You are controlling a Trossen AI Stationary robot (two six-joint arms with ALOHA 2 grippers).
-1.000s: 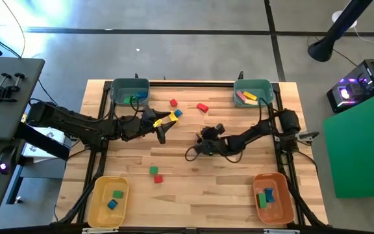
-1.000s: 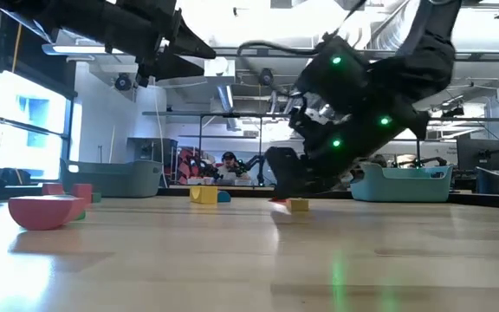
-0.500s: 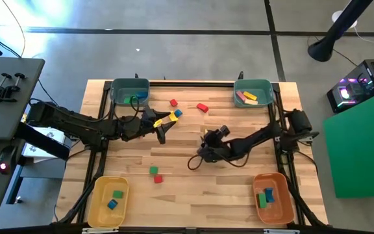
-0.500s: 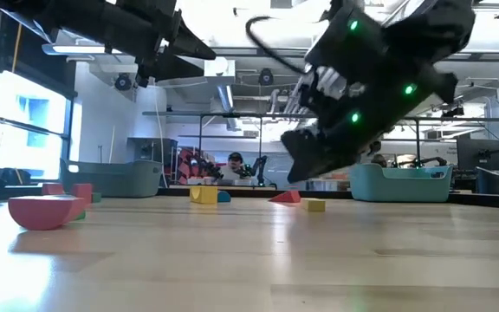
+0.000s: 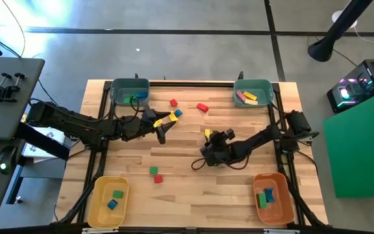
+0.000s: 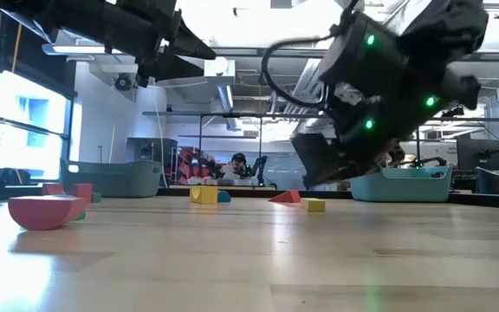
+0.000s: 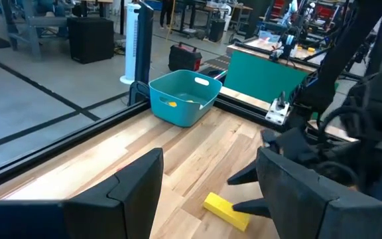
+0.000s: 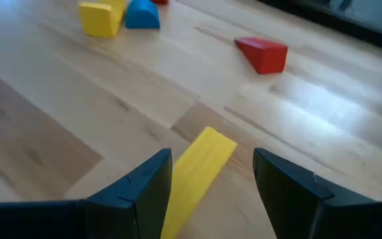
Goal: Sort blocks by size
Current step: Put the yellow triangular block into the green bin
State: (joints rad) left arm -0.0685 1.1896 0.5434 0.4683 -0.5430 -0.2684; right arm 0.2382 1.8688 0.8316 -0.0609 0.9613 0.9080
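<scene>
Grippers: we count two, both spread open.
Right gripper (image 8: 211, 182) straddles one yellow bar (image 8: 199, 162); left gripper (image 5: 163, 128) hovers.

A pale wooden plank tabletop (image 5: 187, 188) carries four plastic bins at its corners: a teal bin (image 5: 129, 89) at the far left, another teal bin (image 5: 252, 90) at the far right, a yellow bin (image 5: 108, 201) at the near left and an orange bin (image 5: 273, 197) at the near right. A green panel (image 5: 362, 146) stands right of the tabletop on the grey concrete floor (image 5: 174, 45). A dark side desk (image 5: 5, 97) sits to the left. Far behind, a seated person (image 6: 236, 167) shows in the low view.
</scene>
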